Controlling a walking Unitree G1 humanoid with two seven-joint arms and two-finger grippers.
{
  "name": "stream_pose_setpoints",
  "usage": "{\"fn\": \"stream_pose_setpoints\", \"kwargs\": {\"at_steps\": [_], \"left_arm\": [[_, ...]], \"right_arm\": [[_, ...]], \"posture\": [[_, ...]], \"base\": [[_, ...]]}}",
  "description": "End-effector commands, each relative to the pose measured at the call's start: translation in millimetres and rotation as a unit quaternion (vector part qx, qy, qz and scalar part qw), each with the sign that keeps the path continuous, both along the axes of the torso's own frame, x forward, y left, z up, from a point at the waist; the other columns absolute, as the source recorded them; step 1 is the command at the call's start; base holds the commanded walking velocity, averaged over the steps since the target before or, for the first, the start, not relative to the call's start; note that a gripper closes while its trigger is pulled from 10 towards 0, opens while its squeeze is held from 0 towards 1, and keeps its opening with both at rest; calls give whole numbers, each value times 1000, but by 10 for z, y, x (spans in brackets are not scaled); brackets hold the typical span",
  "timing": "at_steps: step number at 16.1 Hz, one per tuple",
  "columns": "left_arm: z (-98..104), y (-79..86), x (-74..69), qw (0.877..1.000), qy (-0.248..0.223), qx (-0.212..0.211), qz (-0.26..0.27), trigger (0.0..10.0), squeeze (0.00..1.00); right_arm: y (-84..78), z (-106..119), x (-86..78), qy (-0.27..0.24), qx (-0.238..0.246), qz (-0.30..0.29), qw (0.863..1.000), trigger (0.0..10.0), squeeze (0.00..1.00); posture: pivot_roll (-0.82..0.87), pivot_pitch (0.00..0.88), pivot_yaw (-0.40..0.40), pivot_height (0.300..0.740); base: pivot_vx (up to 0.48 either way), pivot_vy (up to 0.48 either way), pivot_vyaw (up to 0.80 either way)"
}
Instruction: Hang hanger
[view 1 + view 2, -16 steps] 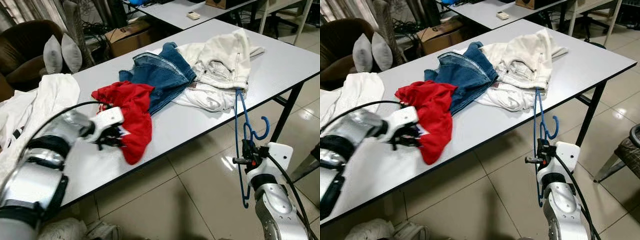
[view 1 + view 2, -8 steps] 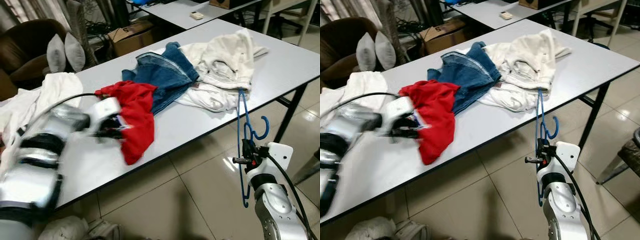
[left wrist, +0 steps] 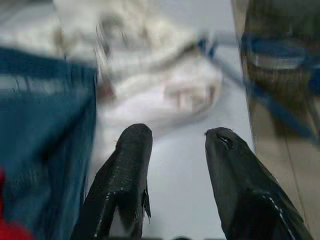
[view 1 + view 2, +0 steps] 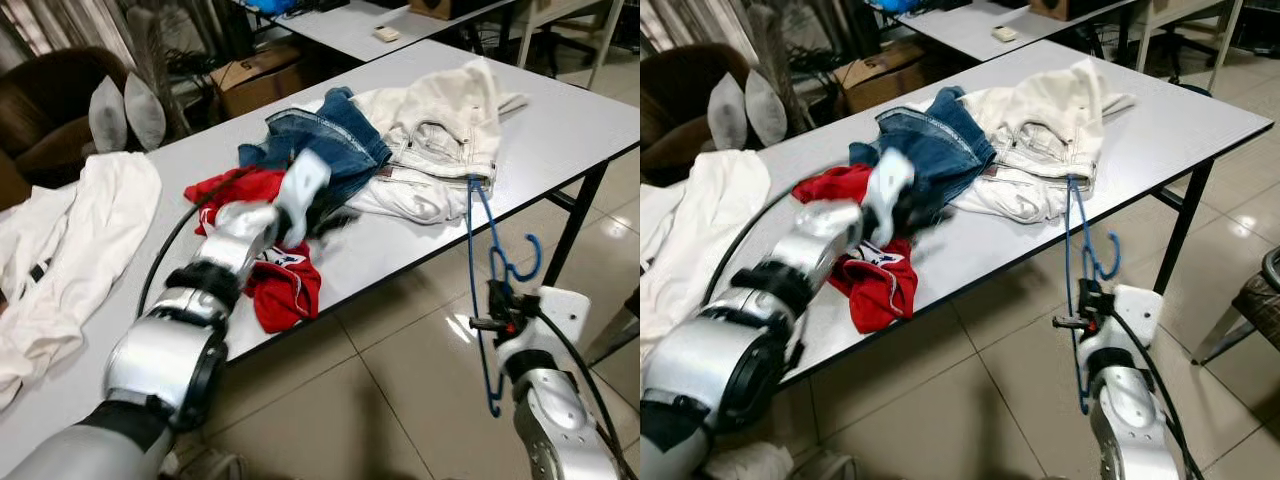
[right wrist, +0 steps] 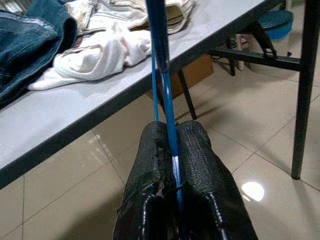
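Blue wire hanger (image 4: pixel 480 290) is held in the air by the right hand beside the near right edge of the grey surface (image 4: pixel 560 120), its top free in front of the white trousers (image 4: pixel 440 150) and its hook curling out to the right below the edge. The right hand (image 5: pixel 172 150), low beside the surface and above the tiled floor (image 4: pixel 400 390), has its two black fingers pressed together on the hanger's thin blue rod; in the right wrist view the rod runs straight up from between the fingertips toward the surface edge.

The left hand (image 3: pixel 172 145) reaches across the surface, blurred in the head views, its tip over the bare grey top just near the blue jeans (image 4: pixel 320 140) and short of the white trousers. Its fingers (image 3: pixel 132 150) stand apart with a clear gap between them, holding nothing.

A red garment (image 4: pixel 285 285) lies crumpled at the near edge, partly under the left arm, touching the jeans. A white shirt (image 4: pixel 80 230) is spread at the far left of the surface. Beyond the surface stand a brown armchair (image 4: pixel 45 100) with two grey cushions (image 4: pixel 125 110) and a cardboard box (image 4: pixel 255 75).
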State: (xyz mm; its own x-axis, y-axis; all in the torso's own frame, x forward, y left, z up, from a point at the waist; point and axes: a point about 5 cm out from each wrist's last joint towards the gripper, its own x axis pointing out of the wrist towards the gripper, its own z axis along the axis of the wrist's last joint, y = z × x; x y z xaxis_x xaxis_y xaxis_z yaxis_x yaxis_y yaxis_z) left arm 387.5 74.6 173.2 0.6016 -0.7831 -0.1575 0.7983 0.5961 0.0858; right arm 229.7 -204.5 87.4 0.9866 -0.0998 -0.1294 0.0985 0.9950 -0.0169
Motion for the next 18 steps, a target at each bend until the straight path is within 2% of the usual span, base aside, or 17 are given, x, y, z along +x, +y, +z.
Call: {"fn": "stream_pose_setpoints", "kwargs": {"at_steps": [1,3,4,7,8,10,11,12,13,15,17,18], "left_arm": [[96,10,49,999,-14,-27,33,10000,0],[79,47,38,999,-36,23,14,10000,0],[52,146,27,998,-36,50,-2,10000,0],[-36,773,-48,989,-10,145,-35,10000,0],[-50,853,-63,987,-3,156,-36,10000,0],[-123,1224,-193,972,31,223,-67,10000,0],[-156,1340,-254,965,49,243,-80,10000,0],[-203,1403,-333,961,70,248,-104,10000,0],[-252,1362,-376,961,78,235,-121,10000,0],[-297,1325,-404,960,77,235,-129,10000,0],[-363,1292,-425,961,67,240,-124,10000,0],[-381,1273,-398,962,47,251,-101,10000,0]], "right_arm": [[30,-11,-15,2,0,0,1000,10000,0],[30,-3,-22,1,1,-3,1000,10000,0],[25,-6,-28,1,1,-4,1000,10000,0],[2,-30,-45,12,-2,5,1000,10000,0],[0,-31,-40,13,-3,7,1000,10000,0],[-1,-18,19,16,-9,25,1000,10000,0],[6,-7,52,16,-11,34,999,10000,0],[18,5,92,16,-12,43,999,10000,0],[28,10,112,17,-14,49,999,10000,0],[35,18,117,16,-15,52,998,10000,0],[26,18,107,17,-15,51,998,10000,0],[17,12,88,18,-15,49,999,10000,0]], "posture": [[-263,0,278,740],[-268,0,285,740],[-265,0,282,740],[-246,0,235,740],[-246,0,235,740],[-228,0,191,740],[-220,0,172,740],[-214,0,160,740],[-211,0,154,740],[-214,0,153,740],[-217,0,159,740],[-220,0,165,740]], "base": [[0,0,0],[0,0,0],[0,0,0],[0,0,0],[0,0,0],[0,0,0],[0,0,0],[0,0,0],[0,0,0],[0,0,0],[0,0,0],[0,0,0]]}}
